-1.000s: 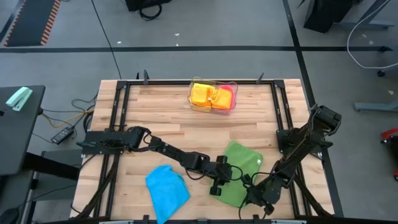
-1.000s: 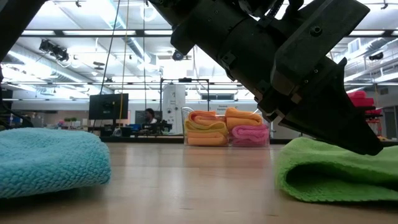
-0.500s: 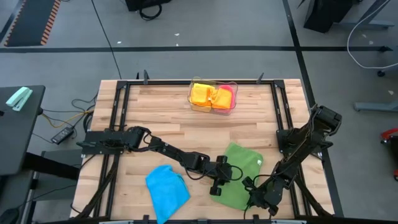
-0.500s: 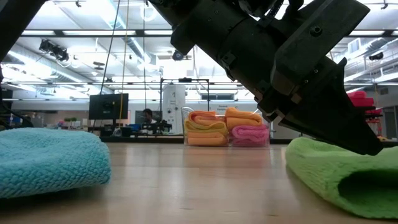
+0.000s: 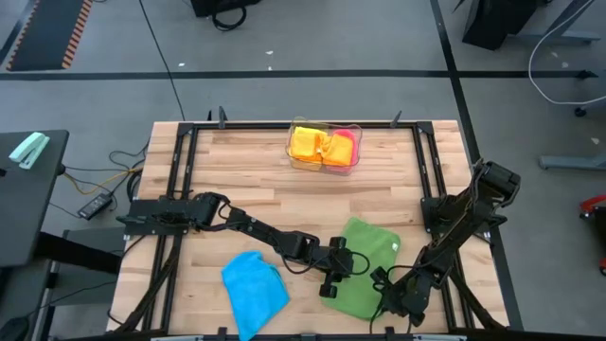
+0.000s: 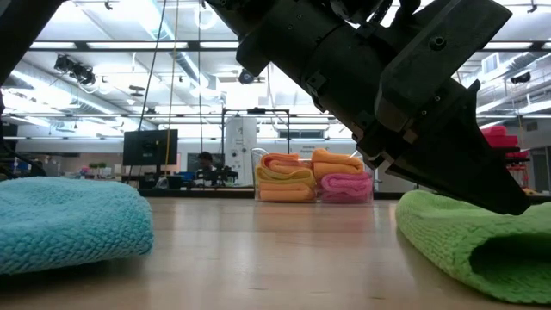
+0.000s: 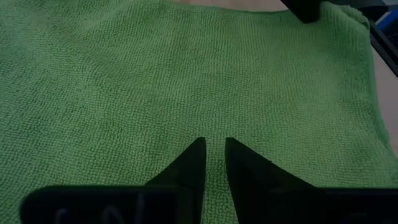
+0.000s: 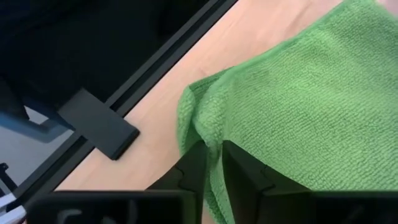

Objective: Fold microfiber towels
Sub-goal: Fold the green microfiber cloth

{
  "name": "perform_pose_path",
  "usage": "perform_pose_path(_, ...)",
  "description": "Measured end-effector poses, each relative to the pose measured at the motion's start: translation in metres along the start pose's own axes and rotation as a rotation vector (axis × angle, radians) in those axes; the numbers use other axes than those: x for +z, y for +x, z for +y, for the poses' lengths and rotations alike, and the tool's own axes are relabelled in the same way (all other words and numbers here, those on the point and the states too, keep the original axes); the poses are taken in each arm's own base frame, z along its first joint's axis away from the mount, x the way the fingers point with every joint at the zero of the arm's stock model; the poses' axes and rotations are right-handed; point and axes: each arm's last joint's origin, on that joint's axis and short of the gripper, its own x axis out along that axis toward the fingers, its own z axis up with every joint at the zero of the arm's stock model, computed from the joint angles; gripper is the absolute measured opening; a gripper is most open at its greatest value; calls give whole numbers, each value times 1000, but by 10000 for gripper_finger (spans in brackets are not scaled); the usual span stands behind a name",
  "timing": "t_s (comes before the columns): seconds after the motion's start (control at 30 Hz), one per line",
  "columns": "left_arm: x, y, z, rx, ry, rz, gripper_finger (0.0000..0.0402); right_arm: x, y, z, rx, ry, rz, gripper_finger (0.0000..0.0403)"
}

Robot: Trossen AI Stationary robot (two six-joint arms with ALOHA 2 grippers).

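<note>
A green towel (image 5: 369, 254) lies spread on the wooden table, right of the middle and toward the near edge. My left gripper (image 5: 333, 275) reaches across from the left and is down on the towel's left part, its fingers nearly together (image 7: 212, 144). My right gripper (image 5: 391, 301) is at the towel's near right corner, shut on its edge (image 8: 211, 149). In the low view the left gripper (image 6: 516, 202) bears on the green towel (image 6: 465, 245). A blue towel (image 5: 254, 289) lies crumpled on the table at the near left. My left gripper comes slanting down from the table's left onto the green towel's upper face (image 7: 214, 124), a little in from its left edge. Green cloth shows in the narrow gap between the two fingertips. The towel lies flat on the table around them. My right gripper pinches a rolled edge at the towel's near right corner (image 8: 200, 127) between its two fingers, slanting down from the table's near right. The corner stands raised in a bunched fold. One layer or several, I cannot tell. The rest of the towel lies on the table.
A clear tray (image 5: 295, 159) at the far middle holds folded orange, yellow and pink towels (image 6: 314, 176). Black frame rails (image 5: 180, 189) run along the table's left and right sides, one close by my right gripper (image 8: 99, 124). Bare wood lies between the tray and the towels.
In the low view the green towel's near part has changed shape. A second ago it lay as a flat doubled fold with a lower layer showing. Now it slopes down to a rolled fold with a dark open hollow, and its left edge has drawn slightly to the right. My left gripper has kept still.
</note>
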Motion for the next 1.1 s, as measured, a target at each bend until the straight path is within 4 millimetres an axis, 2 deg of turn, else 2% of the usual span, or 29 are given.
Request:
perform_pose_path(0.4, 0, 0, 0, 0, -1, 0, 75, 1, 0, 0, 6, 20, -11, 141)
perform_pose_path(0.77, 0, 0, 0, 0, 0, 0, 73, 6, 0, 2, 28, -12, -65, 145)
perform_pose_path(0.93, 0, 0, 0, 0, 0, 0, 77, 9, 0, 0, -53, -46, -105, 143)
perform_pose_path(1.1, 0, 0, 0, 0, -1, 0, 74, 9, 0, 0, -62, -50, -106, 143)
